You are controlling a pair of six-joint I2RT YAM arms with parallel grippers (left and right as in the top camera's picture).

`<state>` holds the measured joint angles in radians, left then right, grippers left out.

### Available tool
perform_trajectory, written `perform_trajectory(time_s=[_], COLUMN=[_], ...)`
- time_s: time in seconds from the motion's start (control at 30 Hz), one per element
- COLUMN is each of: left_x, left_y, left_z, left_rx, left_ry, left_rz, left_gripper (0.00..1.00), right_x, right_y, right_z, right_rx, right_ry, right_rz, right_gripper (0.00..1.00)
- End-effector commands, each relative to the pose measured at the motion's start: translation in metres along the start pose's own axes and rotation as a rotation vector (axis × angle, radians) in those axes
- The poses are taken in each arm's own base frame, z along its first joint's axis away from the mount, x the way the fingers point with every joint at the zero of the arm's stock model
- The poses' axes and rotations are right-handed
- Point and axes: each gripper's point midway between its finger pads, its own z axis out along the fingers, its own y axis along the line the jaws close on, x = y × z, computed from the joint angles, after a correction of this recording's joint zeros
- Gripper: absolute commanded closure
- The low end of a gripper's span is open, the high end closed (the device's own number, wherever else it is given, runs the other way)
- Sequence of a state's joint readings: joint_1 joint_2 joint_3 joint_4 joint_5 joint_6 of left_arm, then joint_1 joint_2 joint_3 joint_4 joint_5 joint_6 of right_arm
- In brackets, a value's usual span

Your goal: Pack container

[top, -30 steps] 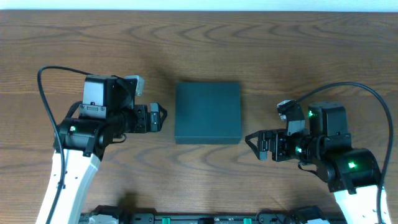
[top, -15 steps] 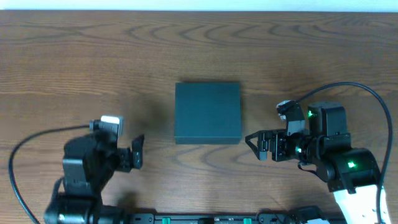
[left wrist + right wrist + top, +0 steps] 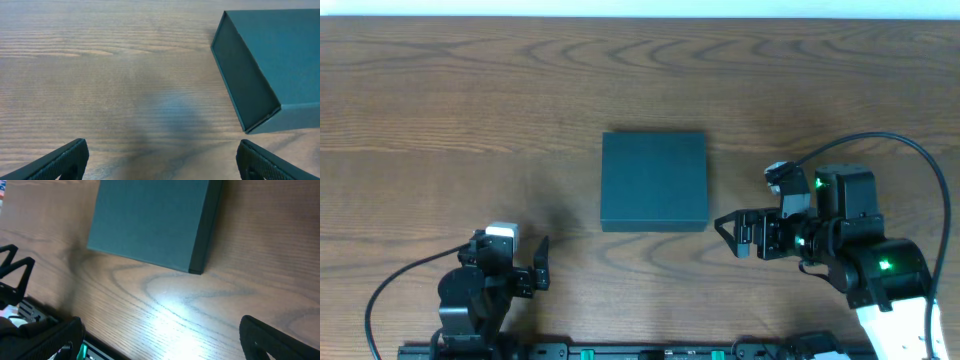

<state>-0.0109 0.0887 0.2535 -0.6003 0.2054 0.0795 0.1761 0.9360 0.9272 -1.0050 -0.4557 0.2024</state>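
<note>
The container point(image 3: 654, 181) is a dark teal-black box, lid shut, lying flat in the middle of the table. It also shows in the left wrist view point(image 3: 265, 65) at upper right and in the right wrist view point(image 3: 152, 222) at the top. My left gripper point(image 3: 542, 262) is open and empty near the table's front edge, left of and nearer than the box; its fingers frame bare wood in the left wrist view point(image 3: 160, 160). My right gripper point(image 3: 728, 232) is open and empty, just right of the box's near right corner; in the right wrist view point(image 3: 160, 340) its fingers frame bare wood.
The wooden table point(image 3: 470, 100) runs to a pale back edge at the top. A black rail with green lights point(image 3: 650, 351) lies along the front edge. My left arm shows at the left of the right wrist view point(image 3: 15, 275).
My left arm has pulled back from beside the box's left side to the table's front edge. The right arm and the box have not moved.
</note>
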Motion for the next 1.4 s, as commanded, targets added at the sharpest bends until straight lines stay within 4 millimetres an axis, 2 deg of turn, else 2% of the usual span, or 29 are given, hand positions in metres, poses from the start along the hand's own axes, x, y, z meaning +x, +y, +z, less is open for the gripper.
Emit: perform_trajectory(time_s=[0.0, 0.23, 1.23, 1.37], left_x=[0.003, 0.023, 0.023, 0.023], left_y=[0.002, 0.003, 0.005, 0.005], left_z=[0.002, 0.012, 0.012, 0.012], left_rx=[-0.010, -0.007, -0.018, -0.018], left_ry=[-0.025, 0.003, 0.006, 0.006], left_rz=[0.012, 0.007, 0.007, 0.007], left_gripper=[0.05, 0.05, 0.05, 0.04], right_x=[0.001, 0.001, 0.002, -0.010], right_y=[0.002, 0.002, 0.002, -0.019], right_z=[0.000, 0.000, 0.000, -0.007], right_rx=[-0.006, -0.006, -0.007, 0.137], right_ry=[0.004, 0.004, 0.006, -0.084], right_rz=[0.005, 0.005, 0.003, -0.062], right_gripper=[0.01, 0.01, 0.01, 0.01])
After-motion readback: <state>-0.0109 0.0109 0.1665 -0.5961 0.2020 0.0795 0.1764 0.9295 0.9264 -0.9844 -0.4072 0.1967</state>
